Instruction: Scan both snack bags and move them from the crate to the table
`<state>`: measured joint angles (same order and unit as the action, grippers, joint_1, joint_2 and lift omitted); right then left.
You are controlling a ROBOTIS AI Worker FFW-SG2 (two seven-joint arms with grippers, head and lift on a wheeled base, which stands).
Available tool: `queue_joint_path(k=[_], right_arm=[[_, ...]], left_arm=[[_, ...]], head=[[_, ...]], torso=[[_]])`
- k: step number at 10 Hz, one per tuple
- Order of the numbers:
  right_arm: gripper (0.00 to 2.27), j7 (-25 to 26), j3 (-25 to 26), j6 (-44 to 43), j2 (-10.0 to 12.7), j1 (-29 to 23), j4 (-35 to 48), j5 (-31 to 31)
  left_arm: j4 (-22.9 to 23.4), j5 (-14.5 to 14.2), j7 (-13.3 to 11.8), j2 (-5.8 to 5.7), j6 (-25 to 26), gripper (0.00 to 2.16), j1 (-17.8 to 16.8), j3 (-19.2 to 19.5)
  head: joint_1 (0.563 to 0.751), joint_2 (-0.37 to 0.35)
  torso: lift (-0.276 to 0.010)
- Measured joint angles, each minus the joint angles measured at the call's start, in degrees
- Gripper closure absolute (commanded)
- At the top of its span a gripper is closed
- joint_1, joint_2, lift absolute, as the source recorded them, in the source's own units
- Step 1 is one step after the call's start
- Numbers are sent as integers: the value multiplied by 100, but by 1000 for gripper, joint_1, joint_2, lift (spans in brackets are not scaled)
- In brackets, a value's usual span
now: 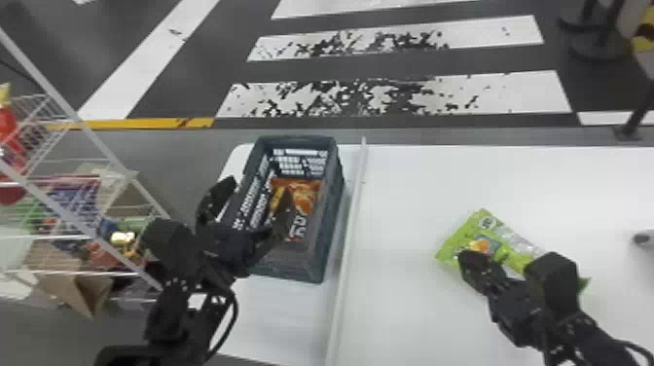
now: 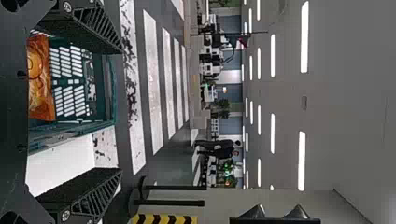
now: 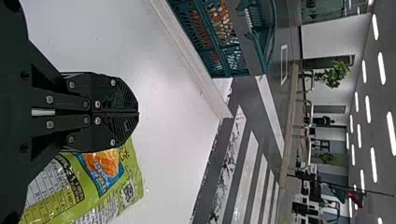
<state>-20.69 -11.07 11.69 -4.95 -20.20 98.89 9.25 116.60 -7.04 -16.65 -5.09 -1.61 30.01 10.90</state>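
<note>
My left gripper [image 1: 256, 192] is over the left side of the crate [image 1: 327, 243], its fingers wide apart. Inside the crate lies an orange snack bag [image 1: 305, 195], partly behind one finger. In the left wrist view the open left gripper [image 2: 121, 111] has nothing between its fingers; the orange bag [image 2: 41, 79] is in the crate [image 2: 105, 122]. My right gripper [image 1: 473, 260] stands at the near left part of the green snack bag [image 1: 460, 239] on the table, covering some of it. In the right wrist view the right gripper [image 3: 137, 113] is shut, with the green bag [image 3: 133, 175] beside its fingers.
A raised strip [image 1: 351, 224] runs along the white table [image 1: 408, 194] between crate and green bag. Wire shelving [image 1: 109, 158] with packed goods stands close at the left. A small grey object [image 1: 643, 238] is at the table's right.
</note>
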Motion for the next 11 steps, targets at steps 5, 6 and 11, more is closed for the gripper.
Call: queue_joint_path(k=[5,6,11], right_arm=[[2253,-118,-328,505,-1,900,-985,313],[2256,-112,-333,527,-1,1048,-1144,337],[2256,-57,-246,605,-29,1647,-1795,459]], left_arm=[[-146,-147,-73,-1,-1,130,-41,9],[-153,-149,-75,0,-1,130,-40,9],[-207,-167,-98,0,-1,134,-39,-20]], head=[[695,268],[695,263],[695,219]], torso=[[-35],[-35],[-35]])
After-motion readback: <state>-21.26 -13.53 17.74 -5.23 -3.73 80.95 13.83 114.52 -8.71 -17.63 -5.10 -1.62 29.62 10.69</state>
